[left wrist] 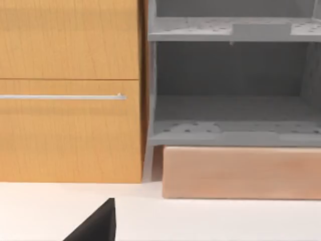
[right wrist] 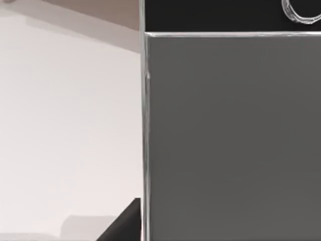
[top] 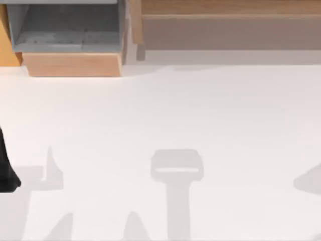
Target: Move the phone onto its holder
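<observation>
The right arm's end effector (right wrist: 125, 223) hangs right over the phone (right wrist: 230, 135), close enough that the dark grey screen spreads wide across the right wrist view, with bare white surface (right wrist: 65, 115) beside it. The handset lies directly ahead of this end effector. Its silver-white side edge (right wrist: 145, 130) runs straight off toward the black bezel (right wrist: 210, 16), where a small silver ring (right wrist: 301, 12) marks one short end. By that line, the phone's long axis points away from the wrist, and the dark tip of the end effector sits just beside the long edge. That suggests a grip across the narrow width rather than along the length. Whether this end effector is spread, pressed together or already pinching the phone cannot be told, nor whether the phone lies flat on the surface or is raised off it.

The left arm's end effector (top: 7, 173) sits at the left border of the surface, well apart from the work. It faces an orange wooden cabinet (left wrist: 70, 90) with a metal drawer handle (left wrist: 60, 97), a grey open shelf unit (left wrist: 230, 95) and a pale wooden block (left wrist: 241, 173). Its state cannot be told either.

The right arm is plainly the nearer one, so carrying the phone to its holder should fall to it. The move depends on keeping that grip square to the phone's long edge.
</observation>
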You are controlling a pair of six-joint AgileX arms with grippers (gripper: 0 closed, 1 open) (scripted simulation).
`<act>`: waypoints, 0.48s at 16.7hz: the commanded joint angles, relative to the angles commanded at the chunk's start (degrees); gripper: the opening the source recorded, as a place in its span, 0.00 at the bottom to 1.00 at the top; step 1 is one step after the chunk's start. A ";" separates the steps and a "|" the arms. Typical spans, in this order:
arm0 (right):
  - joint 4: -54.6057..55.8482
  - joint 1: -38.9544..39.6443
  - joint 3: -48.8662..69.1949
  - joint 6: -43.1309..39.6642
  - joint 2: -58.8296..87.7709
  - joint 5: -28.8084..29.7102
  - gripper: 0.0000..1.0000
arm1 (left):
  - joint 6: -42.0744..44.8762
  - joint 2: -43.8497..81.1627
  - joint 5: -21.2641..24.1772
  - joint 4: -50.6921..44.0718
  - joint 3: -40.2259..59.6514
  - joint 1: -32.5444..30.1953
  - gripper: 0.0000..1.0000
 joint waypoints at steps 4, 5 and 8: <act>-0.07 0.24 0.17 0.12 0.19 -0.05 0.00 | 0.00 0.00 0.00 0.00 0.00 0.00 1.00; 0.03 0.23 0.26 0.18 0.08 -0.06 0.00 | 0.00 0.00 0.00 0.00 0.00 0.00 1.00; 2.54 0.20 2.24 2.57 -2.93 -0.40 0.00 | 0.00 0.00 0.00 0.00 0.00 0.00 1.00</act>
